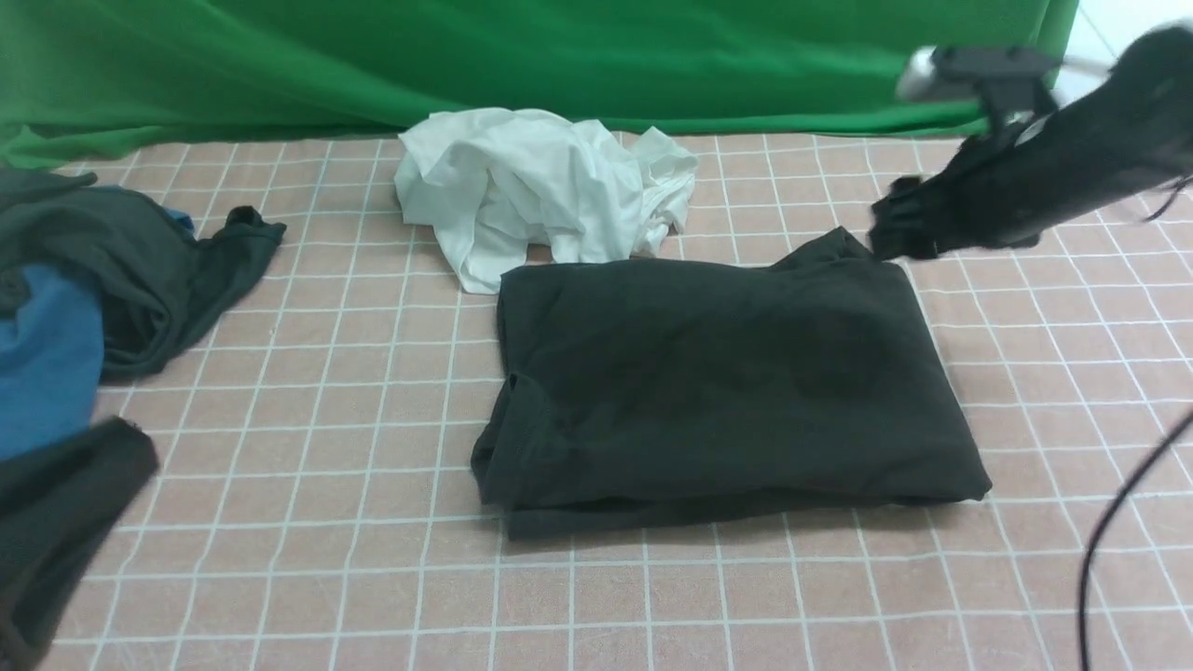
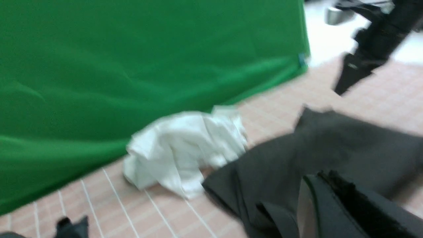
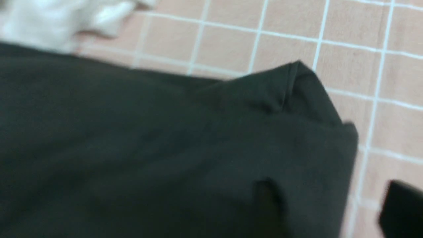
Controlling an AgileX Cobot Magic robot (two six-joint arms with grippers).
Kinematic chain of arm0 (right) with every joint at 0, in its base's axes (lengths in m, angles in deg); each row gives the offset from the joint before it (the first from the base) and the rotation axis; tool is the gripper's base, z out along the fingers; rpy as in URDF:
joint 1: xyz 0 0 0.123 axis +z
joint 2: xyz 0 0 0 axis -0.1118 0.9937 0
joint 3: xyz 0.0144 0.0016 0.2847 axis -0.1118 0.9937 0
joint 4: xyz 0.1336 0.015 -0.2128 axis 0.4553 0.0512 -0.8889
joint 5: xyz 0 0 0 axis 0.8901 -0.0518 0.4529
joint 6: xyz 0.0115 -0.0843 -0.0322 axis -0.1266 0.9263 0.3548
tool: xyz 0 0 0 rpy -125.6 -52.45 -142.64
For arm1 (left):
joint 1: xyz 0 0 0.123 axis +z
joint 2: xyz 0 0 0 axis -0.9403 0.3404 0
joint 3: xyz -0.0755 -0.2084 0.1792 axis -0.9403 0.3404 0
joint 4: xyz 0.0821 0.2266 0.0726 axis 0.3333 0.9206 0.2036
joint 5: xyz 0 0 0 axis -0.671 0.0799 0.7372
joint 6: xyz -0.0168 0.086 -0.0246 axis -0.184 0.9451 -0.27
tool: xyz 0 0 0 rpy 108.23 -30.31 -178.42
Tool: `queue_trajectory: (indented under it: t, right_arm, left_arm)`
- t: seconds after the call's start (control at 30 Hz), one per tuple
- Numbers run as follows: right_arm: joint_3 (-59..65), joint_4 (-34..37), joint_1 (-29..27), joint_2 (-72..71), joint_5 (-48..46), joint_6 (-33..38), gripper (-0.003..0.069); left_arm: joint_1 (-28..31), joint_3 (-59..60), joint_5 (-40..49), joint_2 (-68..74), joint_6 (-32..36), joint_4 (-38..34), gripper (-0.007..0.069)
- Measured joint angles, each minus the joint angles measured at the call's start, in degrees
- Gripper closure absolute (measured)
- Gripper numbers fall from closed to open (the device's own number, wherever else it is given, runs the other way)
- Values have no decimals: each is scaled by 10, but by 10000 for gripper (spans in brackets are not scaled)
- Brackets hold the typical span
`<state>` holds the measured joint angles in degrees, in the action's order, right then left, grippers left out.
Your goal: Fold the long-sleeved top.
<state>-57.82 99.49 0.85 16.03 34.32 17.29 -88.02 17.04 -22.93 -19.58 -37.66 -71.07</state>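
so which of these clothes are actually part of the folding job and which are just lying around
Part of the job:
- long-sleeved top, dark, lying folded in the middle of the checked cloth
- right gripper, just off the top's far right corner

Just lying about:
- white garment, crumpled behind the top
- blue shirt, at the left edge
- dark greenish-grey garment, heaped on the blue shirt

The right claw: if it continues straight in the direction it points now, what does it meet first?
Probably the far right corner of the long-sleeved top; the right claw points down-left at it, though depth is unclear.
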Motion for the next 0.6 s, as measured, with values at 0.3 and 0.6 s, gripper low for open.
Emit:
queue_trajectory:
  t: [0.3, 0.6]
  right_arm:
    - [193, -6, 0, -309, -49, -21, 491]
    - [342, -8, 0, -554, -55, -44, 489]
  left_arm:
    - [0, 12, -21, -3, 0, -2, 605]
    - [0, 12, -21, -3, 0, -2, 605]
